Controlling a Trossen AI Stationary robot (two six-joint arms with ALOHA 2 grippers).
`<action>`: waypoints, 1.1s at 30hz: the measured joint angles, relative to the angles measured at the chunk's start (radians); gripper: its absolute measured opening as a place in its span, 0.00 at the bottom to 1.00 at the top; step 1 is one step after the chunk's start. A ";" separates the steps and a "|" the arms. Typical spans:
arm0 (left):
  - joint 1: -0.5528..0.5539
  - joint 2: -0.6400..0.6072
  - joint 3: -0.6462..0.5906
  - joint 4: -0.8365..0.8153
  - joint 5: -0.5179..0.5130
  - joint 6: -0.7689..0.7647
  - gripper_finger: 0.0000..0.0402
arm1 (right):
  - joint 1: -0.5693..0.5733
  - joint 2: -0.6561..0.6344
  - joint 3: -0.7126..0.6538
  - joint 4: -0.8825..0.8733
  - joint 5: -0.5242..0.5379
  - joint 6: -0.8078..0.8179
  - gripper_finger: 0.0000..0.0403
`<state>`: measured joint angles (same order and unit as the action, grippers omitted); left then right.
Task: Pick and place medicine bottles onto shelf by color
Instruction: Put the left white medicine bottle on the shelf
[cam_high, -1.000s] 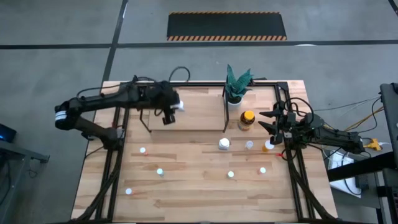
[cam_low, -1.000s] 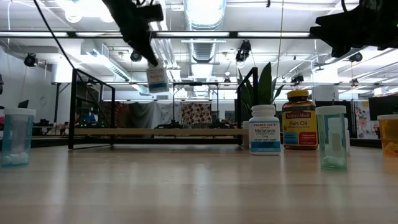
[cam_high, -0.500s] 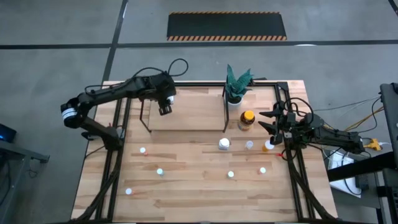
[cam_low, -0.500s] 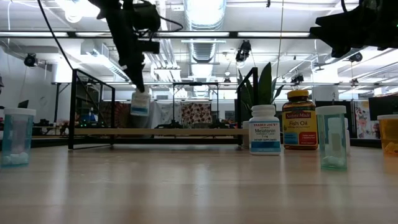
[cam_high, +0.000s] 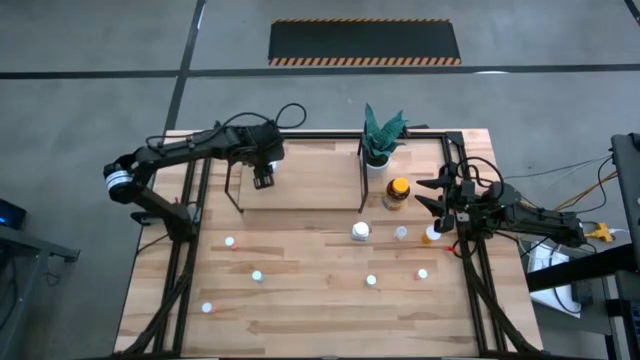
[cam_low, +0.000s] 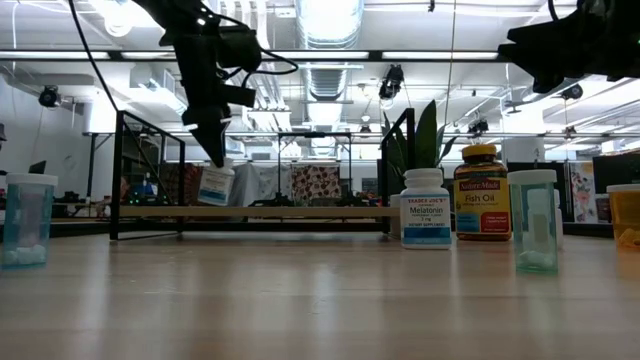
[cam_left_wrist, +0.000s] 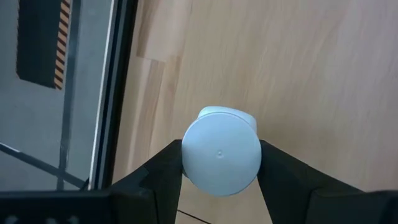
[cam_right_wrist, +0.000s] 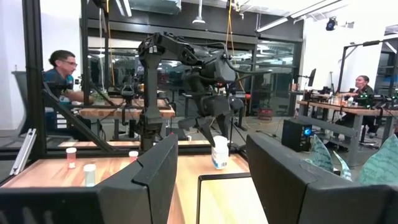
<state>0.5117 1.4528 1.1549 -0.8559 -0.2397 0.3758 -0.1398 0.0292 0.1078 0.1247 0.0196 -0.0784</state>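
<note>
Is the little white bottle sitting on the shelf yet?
Not yet. The left gripper is shut on the white bottle, which hangs just above the shelf.

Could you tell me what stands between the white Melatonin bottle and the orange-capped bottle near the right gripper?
In the high view, one small pale-capped bottle stands between the Melatonin bottle and the orange-capped bottle; the wood on either side of it is bare.

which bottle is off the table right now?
The white-capped bottle in the left hand, held over the shelf near its left end. All the other bottles stand on the tabletop.
</note>
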 joint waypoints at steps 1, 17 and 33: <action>0.002 0.000 0.000 0.000 0.000 0.005 0.40 | 0.000 0.000 0.000 -0.001 0.000 0.000 0.45; 0.012 0.000 -0.003 0.005 -0.003 0.022 0.40 | 0.000 0.000 0.000 -0.010 0.000 0.017 0.45; 0.013 0.000 -0.062 0.008 -0.032 0.031 0.56 | 0.000 0.000 0.000 -0.014 0.000 0.027 0.45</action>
<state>0.5246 1.4528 1.0929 -0.8481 -0.2721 0.4067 -0.1402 0.0292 0.1078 0.1104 0.0196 -0.0517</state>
